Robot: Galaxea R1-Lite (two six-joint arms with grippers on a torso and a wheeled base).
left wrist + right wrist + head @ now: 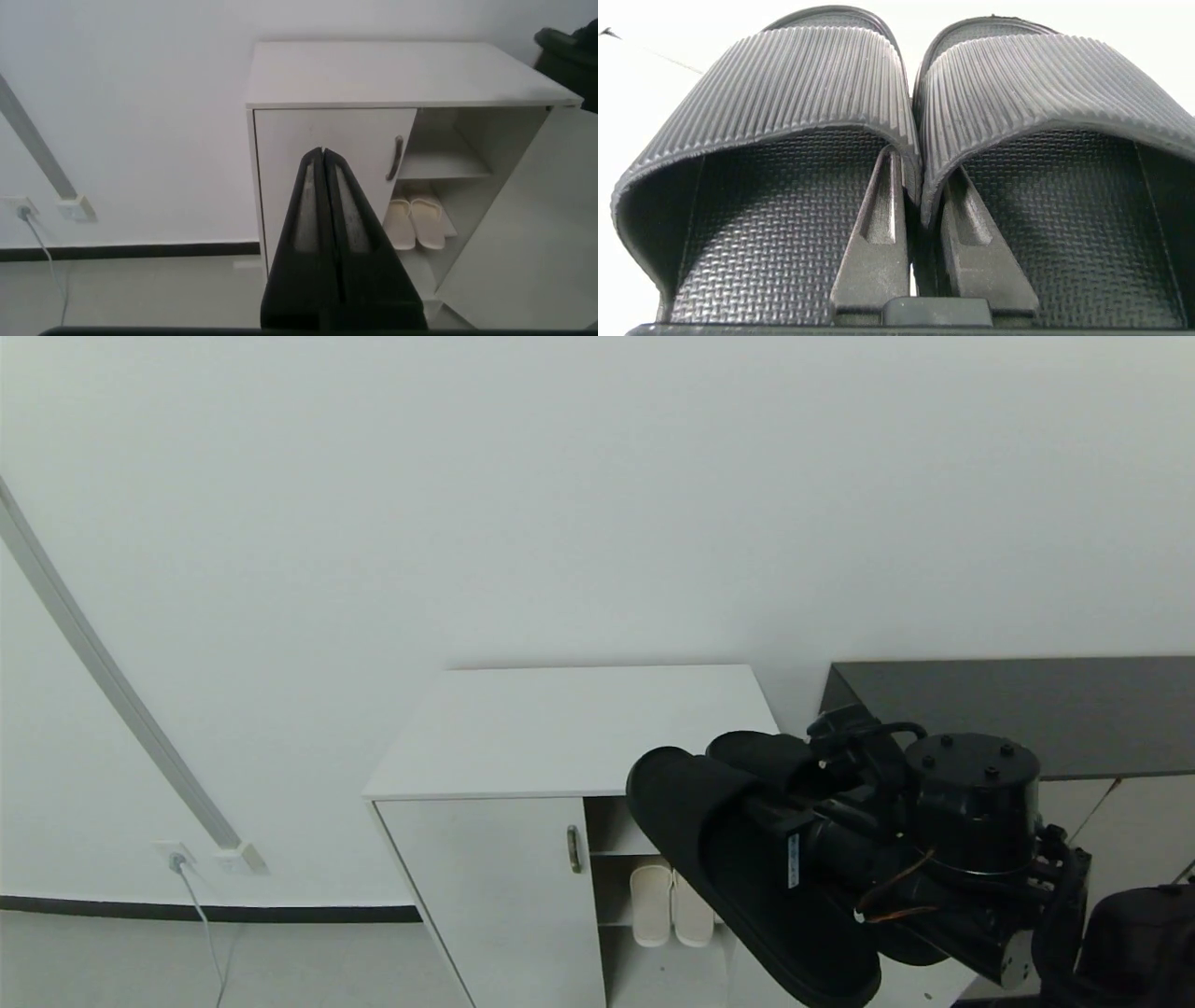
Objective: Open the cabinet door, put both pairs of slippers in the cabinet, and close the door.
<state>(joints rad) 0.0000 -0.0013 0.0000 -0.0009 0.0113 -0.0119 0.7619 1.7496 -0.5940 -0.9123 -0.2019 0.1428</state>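
The white cabinet (569, 728) (392, 75) has its left door (495, 896) closed, with a metal handle (573, 848), and its right half open. A pair of white slippers (670, 903) (420, 221) lies on the middle shelf inside. My right gripper (789, 826) (923, 177) is shut on a pair of black slippers (738, 859) (822, 121), pinching their inner walls together. It holds them in the air before the open compartment, toes toward the cabinet. My left gripper (323, 159) is shut with nothing in it, held back from the closed door.
A dark grey low unit (1027, 709) stands against the wall right of the cabinet. Left of the cabinet are a wall socket with a cable (175, 859) and a slanted conduit (93, 663), above bare floor.
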